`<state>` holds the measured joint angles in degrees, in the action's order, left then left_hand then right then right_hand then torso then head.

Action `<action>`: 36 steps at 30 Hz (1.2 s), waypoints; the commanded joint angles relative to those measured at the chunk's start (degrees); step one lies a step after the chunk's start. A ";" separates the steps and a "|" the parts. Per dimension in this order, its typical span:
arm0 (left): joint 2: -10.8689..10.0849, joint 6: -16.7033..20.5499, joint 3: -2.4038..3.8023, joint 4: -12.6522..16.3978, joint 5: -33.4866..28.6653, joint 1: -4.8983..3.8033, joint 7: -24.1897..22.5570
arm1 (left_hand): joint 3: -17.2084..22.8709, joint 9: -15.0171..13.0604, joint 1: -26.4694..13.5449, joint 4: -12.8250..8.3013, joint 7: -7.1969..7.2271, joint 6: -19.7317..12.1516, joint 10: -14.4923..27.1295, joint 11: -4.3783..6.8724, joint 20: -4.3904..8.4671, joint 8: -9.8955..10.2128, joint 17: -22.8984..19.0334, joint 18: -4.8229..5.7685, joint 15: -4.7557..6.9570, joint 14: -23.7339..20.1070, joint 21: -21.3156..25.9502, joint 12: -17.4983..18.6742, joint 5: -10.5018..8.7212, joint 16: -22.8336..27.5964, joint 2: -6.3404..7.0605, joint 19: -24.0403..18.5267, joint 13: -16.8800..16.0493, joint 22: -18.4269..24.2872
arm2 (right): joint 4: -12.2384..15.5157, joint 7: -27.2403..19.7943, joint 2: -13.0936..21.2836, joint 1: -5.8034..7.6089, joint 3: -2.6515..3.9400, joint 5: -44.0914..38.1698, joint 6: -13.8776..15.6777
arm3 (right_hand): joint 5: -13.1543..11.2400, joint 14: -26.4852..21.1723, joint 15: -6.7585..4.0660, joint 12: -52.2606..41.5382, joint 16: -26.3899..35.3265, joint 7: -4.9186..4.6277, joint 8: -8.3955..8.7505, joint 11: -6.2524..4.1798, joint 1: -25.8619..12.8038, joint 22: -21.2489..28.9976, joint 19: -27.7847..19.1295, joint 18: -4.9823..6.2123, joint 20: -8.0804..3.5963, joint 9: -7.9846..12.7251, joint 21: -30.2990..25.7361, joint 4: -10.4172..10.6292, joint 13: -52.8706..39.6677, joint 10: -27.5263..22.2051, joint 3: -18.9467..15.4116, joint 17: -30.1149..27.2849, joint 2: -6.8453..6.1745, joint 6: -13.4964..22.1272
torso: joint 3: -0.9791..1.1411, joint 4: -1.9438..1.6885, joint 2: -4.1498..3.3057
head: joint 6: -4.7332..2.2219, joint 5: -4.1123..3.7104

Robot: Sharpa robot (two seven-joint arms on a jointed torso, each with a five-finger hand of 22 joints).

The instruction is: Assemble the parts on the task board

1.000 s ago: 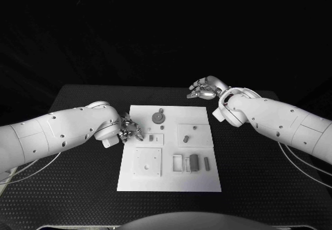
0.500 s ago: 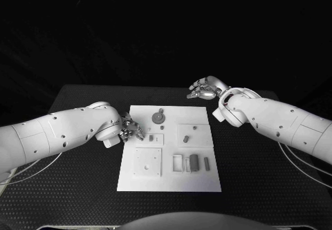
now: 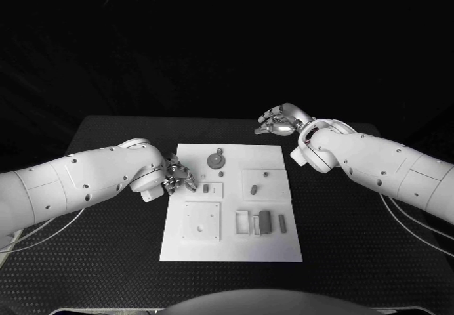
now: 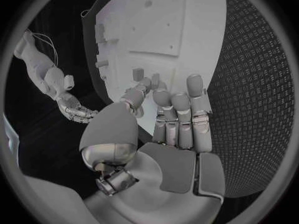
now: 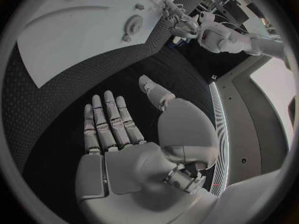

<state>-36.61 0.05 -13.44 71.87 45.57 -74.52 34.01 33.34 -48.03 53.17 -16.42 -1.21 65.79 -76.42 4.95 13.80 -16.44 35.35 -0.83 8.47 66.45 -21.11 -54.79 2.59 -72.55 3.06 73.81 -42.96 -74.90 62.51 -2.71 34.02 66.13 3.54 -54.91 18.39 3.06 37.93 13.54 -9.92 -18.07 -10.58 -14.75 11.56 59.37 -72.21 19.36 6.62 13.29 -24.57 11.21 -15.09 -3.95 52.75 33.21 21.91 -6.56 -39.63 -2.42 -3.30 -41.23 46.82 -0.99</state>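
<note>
While your left hand (image 3: 176, 177) hovers at the task board's (image 3: 231, 246) left edge, fingers nearly closed, your right hand (image 3: 279, 121) stays spread, empty, beyond its far right corner.

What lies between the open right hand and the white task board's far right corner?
Nothing: in the head view only bare black textured table separates the right hand from the white task board; the right wrist view agrees.

Task board (image 4: 187, 30) edge — behind fingers (image 4: 177, 109)
</note>
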 commanded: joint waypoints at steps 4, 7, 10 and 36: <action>-0.06 -1.44 -0.22 0.07 0.36 0.39 0.41 | 0.37 -0.08 2.89 -0.05 0.12 0.46 0.15 0.33 0.25 -0.33 -0.06 0.45 0.08 0.08 -0.36 -0.31 0.23 -0.29 -2.77 0.14 0.06 -1.21 | 0.06 -0.10 -0.03 -0.01 0.02 -0.09 -1.00 | -0.05 -0.14 0.43 0.24 0.29 -2.85 -0.33 -0.09 0.04 -0.11 -0.18 -0.91 0.04 0.09 -0.29 0.15 0.07 0.36 -0.11 -0.09 0.12 0.45 | -0.04 0.00 0.00 | 0.07 -0.04; -0.16 -1.09 -0.22 0.07 0.57 0.39 0.45 | 0.38 -0.08 2.90 -0.06 0.13 0.46 0.15 0.34 0.25 -0.34 -0.06 0.45 0.08 0.08 -0.36 -0.31 0.23 -0.30 -2.79 0.13 0.07 -1.21 | 0.05 -0.07 -0.01 -0.01 0.02 -0.09 -1.00 | -0.05 -0.15 0.43 0.28 0.31 -2.85 -0.34 -0.10 0.01 -0.13 -0.18 -0.92 0.05 0.09 -0.31 0.16 0.07 0.38 -0.13 -0.10 0.11 0.46 | -0.04 -0.03 0.00 | 0.08 -0.01; -0.19 -1.23 -0.22 0.09 0.58 0.40 0.50 | 0.38 -0.08 2.90 -0.06 0.13 0.46 0.15 0.34 0.25 -0.34 -0.07 0.45 0.07 0.08 -0.36 -0.31 0.23 -0.30 -2.79 0.13 0.07 -1.22 | 0.06 -0.07 0.00 -0.01 0.02 -0.09 -1.03 | -0.05 -0.16 0.43 0.30 0.31 -2.85 -0.34 -0.10 0.01 -0.14 -0.18 -0.92 0.04 0.10 -0.32 0.16 0.07 0.39 -0.13 -0.11 0.11 0.46 | -0.05 -0.06 0.00 | 0.13 -0.02; -0.23 -1.00 -0.22 0.05 0.18 0.42 0.39 | -0.06 0.40 2.33 -0.04 -0.51 -1.32 0.38 -0.26 0.15 0.66 -0.24 0.44 0.03 -0.27 -0.30 -0.23 0.17 -0.23 -1.67 -0.12 0.21 -1.18 | -0.04 -0.04 -0.05 -0.04 0.01 -0.09 -1.07 | -0.05 -0.19 0.43 0.45 0.36 -2.84 -0.37 -0.12 -0.01 -0.24 -0.20 -0.92 0.04 0.13 -0.41 0.17 0.07 0.46 -0.16 -0.17 0.10 0.49 | -0.02 0.01 0.01 | 0.23 -0.01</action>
<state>-36.94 -0.31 -13.44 71.92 45.82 -74.47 34.09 33.37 -48.00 53.17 -16.61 -1.82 64.91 -76.31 4.82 13.70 -16.08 35.15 -0.84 8.37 66.51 -21.12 -54.79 2.60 -72.51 3.06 73.73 -42.82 -74.93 62.46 -2.56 34.00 66.10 3.53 -54.91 17.94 3.06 37.74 13.73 -9.70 -18.08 -10.77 -14.75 11.56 59.37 -72.37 19.36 6.62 13.29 -24.52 10.98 -15.09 -3.95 52.74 33.22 21.82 -6.56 -39.44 -2.44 -3.30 -41.21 47.09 -0.99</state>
